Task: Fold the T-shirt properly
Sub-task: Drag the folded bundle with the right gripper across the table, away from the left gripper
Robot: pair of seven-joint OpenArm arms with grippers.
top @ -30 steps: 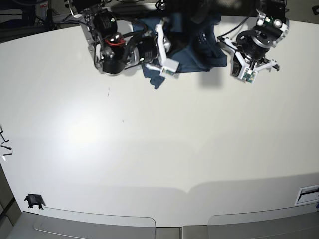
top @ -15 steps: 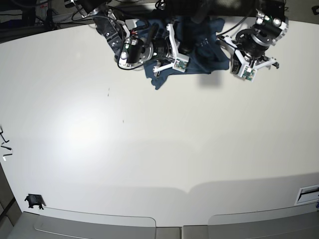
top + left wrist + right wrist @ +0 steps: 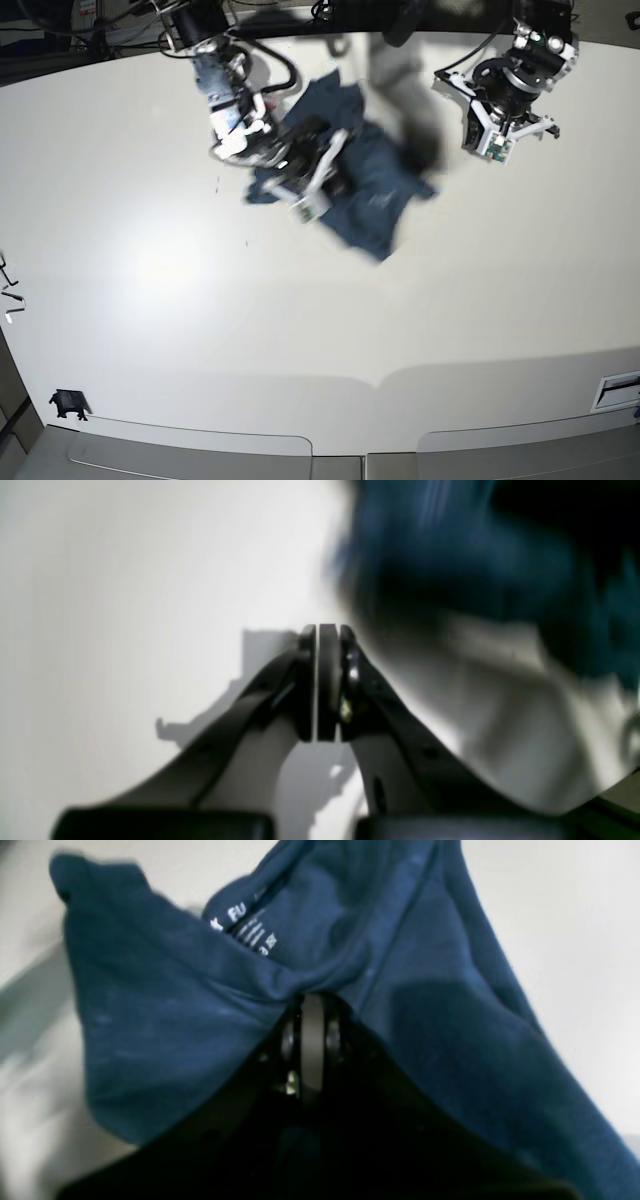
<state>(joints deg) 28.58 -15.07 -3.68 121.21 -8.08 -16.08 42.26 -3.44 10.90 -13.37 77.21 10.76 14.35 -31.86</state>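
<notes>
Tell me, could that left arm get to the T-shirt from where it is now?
Probably yes. The left gripper hangs shut and empty beside the T-shirt, with only bare table between them; the right gripper already holds the cloth.

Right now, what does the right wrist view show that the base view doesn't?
Only the right wrist view shows the right gripper, jaws pinched shut on a fold of the T-shirt, and white print inside the neck.

Only the base view shows the left gripper off to the side over bare table, holding nothing, and a small black clip.

Both show the crumpled T-shirt gripped by the right arm.
</notes>
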